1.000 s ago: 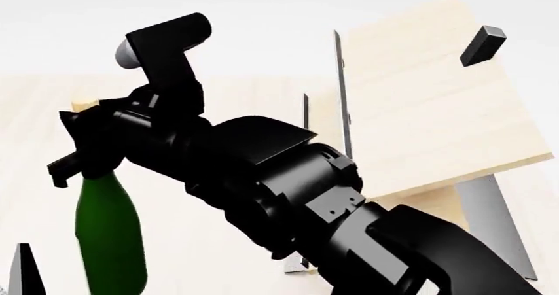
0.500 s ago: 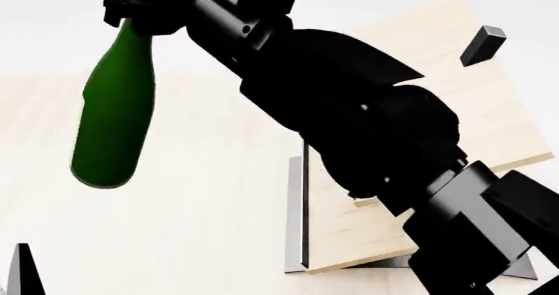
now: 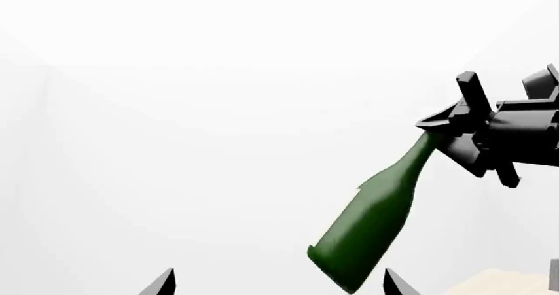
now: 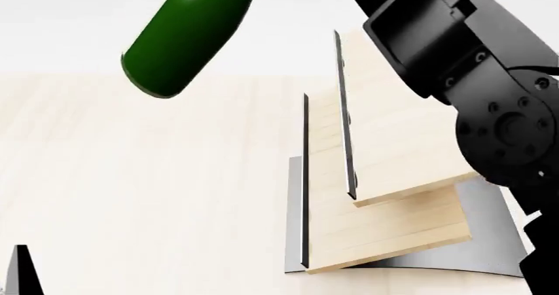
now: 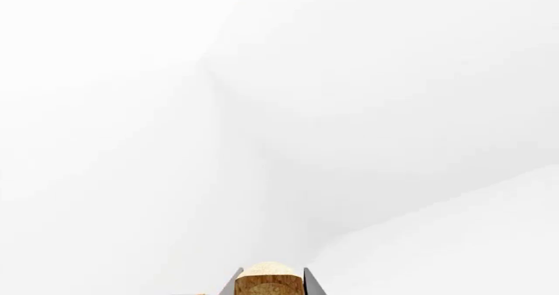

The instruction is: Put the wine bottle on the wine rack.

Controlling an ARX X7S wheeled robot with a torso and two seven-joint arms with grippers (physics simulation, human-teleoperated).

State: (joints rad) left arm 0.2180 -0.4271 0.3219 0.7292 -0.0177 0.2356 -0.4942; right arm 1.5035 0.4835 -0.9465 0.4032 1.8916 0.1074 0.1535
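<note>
Wine bottle aloft, tilted, base toward camera, up and left of wine rack, well apart. Right tool clenched on bottle neck, cork between jaws. Left tool released, empty. Lift done; carry across and lay-down on rack not yet done.

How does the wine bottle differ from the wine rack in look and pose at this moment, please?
1. The wine bottle is dark green and rounded; the wine rack is flat pale wooden boards with thin black edges.
2. The bottle hangs tilted in the air, gripped at its neck by the right hand; the rack rests on the table.

Both are tilted.
</note>
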